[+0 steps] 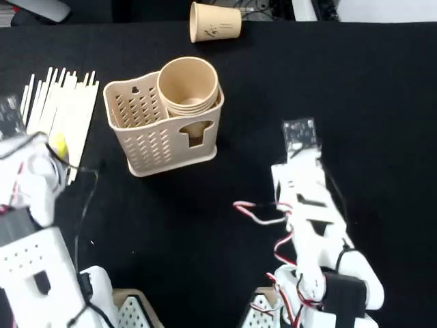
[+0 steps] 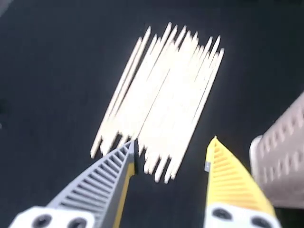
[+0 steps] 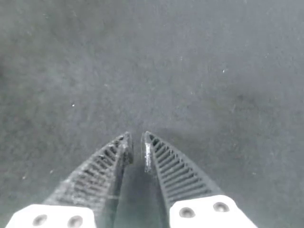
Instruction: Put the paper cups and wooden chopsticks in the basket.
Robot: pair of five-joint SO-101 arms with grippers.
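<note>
At the upper left of the high view, the bundle of pale wooden chopsticks (image 1: 58, 113) is lying flat and fanned out on the black counter (image 1: 355, 82), not yet in the basket. The left gripper (image 1: 53, 152) is hanging just over the near ends of the sticks. In the left wrist view its fingers (image 2: 228, 175), one grey and one yellow, are standing wide apart and holding nothing, with the stick ends sitting near the gap between them. To me that is looking like the setup for pinching the bundle. The sticks are lying loose and thin against the cloth, so I would guess some could slip out of a grasp.

Just to the right, the beige perforated plastic basket (image 1: 147, 147) is standing upright near the chopsticks. A nested stack of tan paper cups (image 1: 188, 85) is already sitting in its right-hand compartment, while the left compartment is looking free for the sticks.

At the top centre, one more tan paper cup (image 1: 215, 22) is lying on its side at the far counter edge, well apart from the basket.

In the right half, the right gripper (image 1: 300, 133) is pointing at bare counter, its black fingers (image 3: 171, 166) almost together, gripping nothing.
</note>
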